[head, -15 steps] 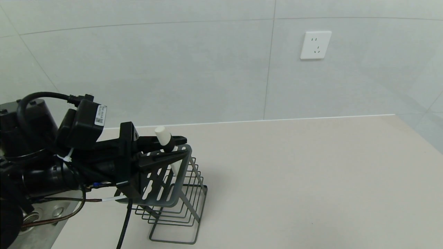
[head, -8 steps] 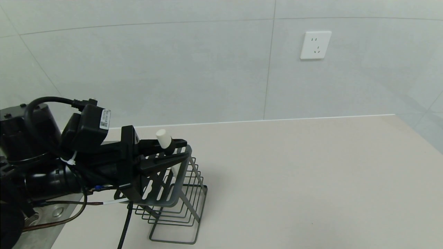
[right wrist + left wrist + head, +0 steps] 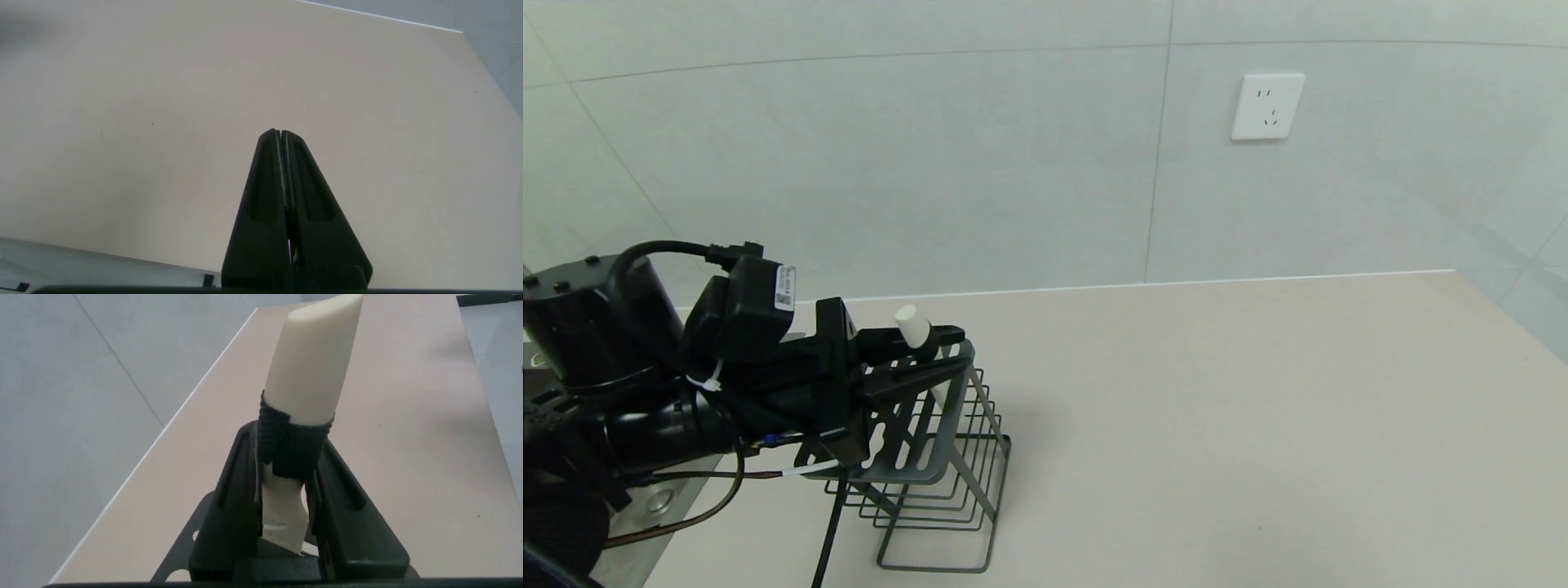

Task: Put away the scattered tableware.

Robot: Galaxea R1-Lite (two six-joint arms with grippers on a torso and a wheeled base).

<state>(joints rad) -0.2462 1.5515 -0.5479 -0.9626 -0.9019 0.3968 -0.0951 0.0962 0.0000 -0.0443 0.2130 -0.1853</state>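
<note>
A utensil with a thick white handle (image 3: pixel 912 325) and a black band (image 3: pixel 296 445) is clamped upright in my left gripper (image 3: pixel 925 353). Its lower end reaches down into the grey perforated cutlery holder (image 3: pixel 907 441) of a dark wire rack (image 3: pixel 947 523) on the beige table (image 3: pixel 1258 408). In the left wrist view the handle (image 3: pixel 315 351) rises above the gripper (image 3: pixel 286 498); the utensil's working end is hidden. Over bare tabletop, my right gripper (image 3: pixel 282 143) has its fingers pressed together and holds nothing.
The rack stands near the table's left front corner, beside a metal surface (image 3: pixel 645 510) at the left edge. A tiled wall with a white socket (image 3: pixel 1267 106) runs behind the table. The tabletop to the right of the rack is bare.
My left arm has shifted slightly right and down, and the white handle has sunk a little lower into the holder. The grip on it has not changed.
</note>
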